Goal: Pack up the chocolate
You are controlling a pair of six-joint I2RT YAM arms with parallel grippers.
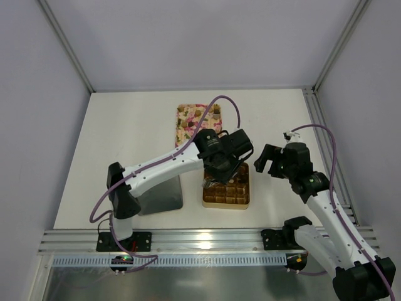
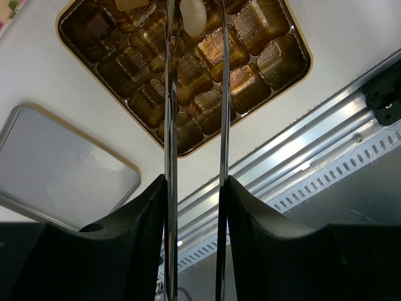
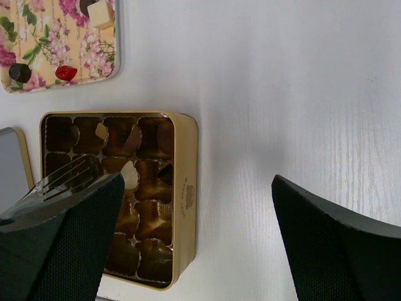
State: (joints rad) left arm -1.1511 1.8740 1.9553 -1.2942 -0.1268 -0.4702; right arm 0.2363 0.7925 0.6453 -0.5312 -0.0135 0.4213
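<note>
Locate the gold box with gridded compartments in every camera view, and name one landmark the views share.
Top external: the square gold box with gridded compartments sits at centre, slightly low, partly under the white left arm.
Left wrist: it fills the upper middle.
Right wrist: it lies left of centre, mostly in the lower half.
Shared landmark: the flat grey rectangular lid beside the box shows in all three views.

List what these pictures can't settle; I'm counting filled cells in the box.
Top external: the left arm covers part of the gold box.
Left wrist: the top edge cuts off the pale chocolate, so whether the left end effector grips it is unclear.
Right wrist: its finger hides the box's lower-left cells.
</note>
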